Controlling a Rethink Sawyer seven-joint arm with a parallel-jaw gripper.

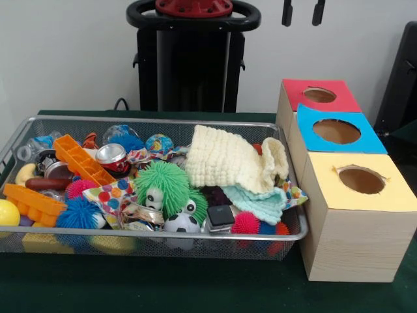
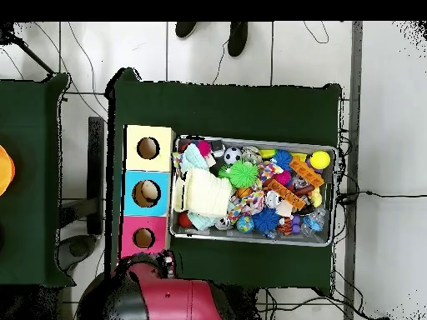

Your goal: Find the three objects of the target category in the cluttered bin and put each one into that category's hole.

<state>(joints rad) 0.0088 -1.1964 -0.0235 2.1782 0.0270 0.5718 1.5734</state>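
At top edge, hand (image 1: 303,13) tips apart, empty

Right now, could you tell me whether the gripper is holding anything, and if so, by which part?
Nothing is held. The gripper shows only as two bare tips at the front view's top edge, far above the cluttered bin.
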